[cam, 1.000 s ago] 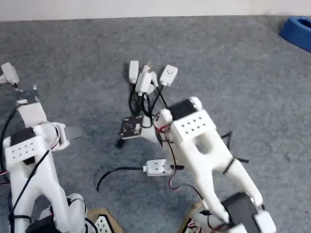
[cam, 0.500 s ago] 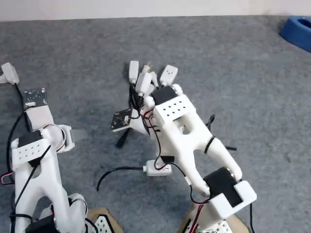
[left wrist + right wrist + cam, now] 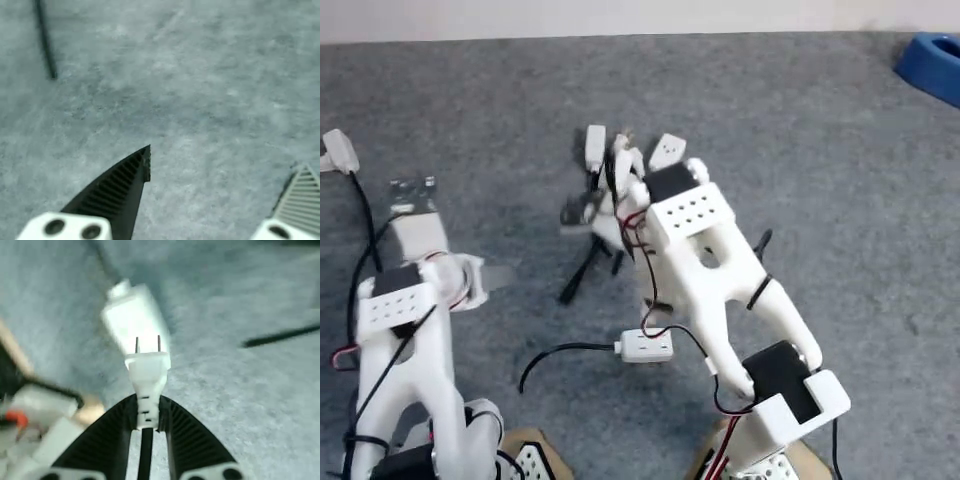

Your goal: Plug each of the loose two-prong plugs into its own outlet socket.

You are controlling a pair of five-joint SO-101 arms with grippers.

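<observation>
My right gripper (image 3: 147,407) is shut on a white two-prong plug (image 3: 147,367) with its black cord running back between the fingers. The prongs point at a white outlet block (image 3: 132,315) lying on the carpet just beyond, a small gap apart. From above, the right arm (image 3: 690,215) stands beside a cluster of white outlets and plugs (image 3: 620,160) with tangled black cords. The outlet (image 3: 645,345) block ahead of the held plug, with a black cable, lies nearer the bases. My left gripper (image 3: 225,160) hangs open over bare carpet, nothing between its fingers.
A white plug (image 3: 338,150) lies at the far left edge, its cord leading toward the left arm (image 3: 400,300). A blue container (image 3: 932,58) sits at the far right corner. A black cable (image 3: 45,40) crosses the carpet beyond the left gripper.
The right arm has swung away from the near outlet toward the far cluster of outlets. The left arm has shifted a little to the right.
</observation>
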